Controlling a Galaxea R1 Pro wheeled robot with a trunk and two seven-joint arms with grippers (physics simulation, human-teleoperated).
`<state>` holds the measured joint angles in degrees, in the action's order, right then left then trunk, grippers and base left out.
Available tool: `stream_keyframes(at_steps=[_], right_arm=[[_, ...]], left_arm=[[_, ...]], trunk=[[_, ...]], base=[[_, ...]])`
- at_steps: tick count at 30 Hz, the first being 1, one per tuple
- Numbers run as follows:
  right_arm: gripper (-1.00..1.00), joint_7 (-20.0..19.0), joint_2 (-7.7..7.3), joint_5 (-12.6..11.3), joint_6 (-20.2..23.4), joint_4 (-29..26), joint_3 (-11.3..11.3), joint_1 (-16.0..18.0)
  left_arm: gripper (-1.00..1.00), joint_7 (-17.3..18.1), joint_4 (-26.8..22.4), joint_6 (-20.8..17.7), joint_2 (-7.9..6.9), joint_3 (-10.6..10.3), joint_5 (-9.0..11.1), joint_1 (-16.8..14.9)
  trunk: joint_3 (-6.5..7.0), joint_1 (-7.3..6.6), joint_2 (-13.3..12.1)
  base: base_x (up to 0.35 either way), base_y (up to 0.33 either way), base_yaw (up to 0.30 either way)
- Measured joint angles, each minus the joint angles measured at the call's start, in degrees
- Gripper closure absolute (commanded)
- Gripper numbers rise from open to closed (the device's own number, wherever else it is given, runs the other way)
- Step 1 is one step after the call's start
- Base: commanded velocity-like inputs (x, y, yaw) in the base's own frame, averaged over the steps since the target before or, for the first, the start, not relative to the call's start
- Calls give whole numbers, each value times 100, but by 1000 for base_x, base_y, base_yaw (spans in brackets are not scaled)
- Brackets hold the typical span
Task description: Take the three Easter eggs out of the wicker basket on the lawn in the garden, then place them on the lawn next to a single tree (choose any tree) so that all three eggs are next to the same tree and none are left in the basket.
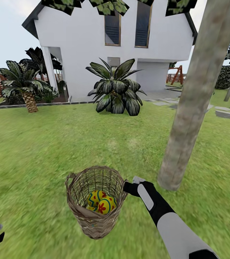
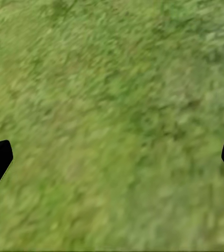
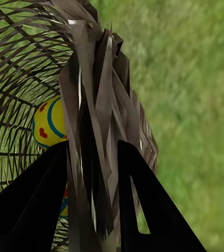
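The small tan-brown woven wicker basket (image 1: 95, 201) is held above the bright green lawn (image 1: 28, 151) just beside the thick, mottled grey-brown tree trunk (image 1: 192, 104), and inside it lie the yellow Easter eggs (image 1: 101, 203) painted with red flowers and blue bands, at least two showing. The right gripper (image 3: 93, 173) has its jaws clenched on the basket's rim at the side nearest the trunk, one black finger inside the weave and one outside. The left gripper (image 2: 112, 163) hangs above bare grass, jaws spread wide and released, with the white house (image 1: 111, 36) and a dark leafy bush (image 1: 116, 88) well beyond.
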<state>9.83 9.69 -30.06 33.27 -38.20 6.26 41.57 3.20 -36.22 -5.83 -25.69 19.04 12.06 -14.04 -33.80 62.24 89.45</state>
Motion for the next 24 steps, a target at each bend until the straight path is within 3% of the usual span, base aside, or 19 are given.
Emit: stream_keyframes(at_steps=[15, 24], right_arm=[[100, 1, 0, 2, 0, 18, -1, -3], [100, 0, 0, 3, 0, 33, -1, -2]], left_arm=[[-100, 3, -269, 138, 11, -8, -5, 9], [-100, 6, -373, 141, 154, -7, -6, 9]], trunk=[[-269, 330, 602], [-431, 527, 963]], base=[[0, 0, 0], [0, 0, 0]])
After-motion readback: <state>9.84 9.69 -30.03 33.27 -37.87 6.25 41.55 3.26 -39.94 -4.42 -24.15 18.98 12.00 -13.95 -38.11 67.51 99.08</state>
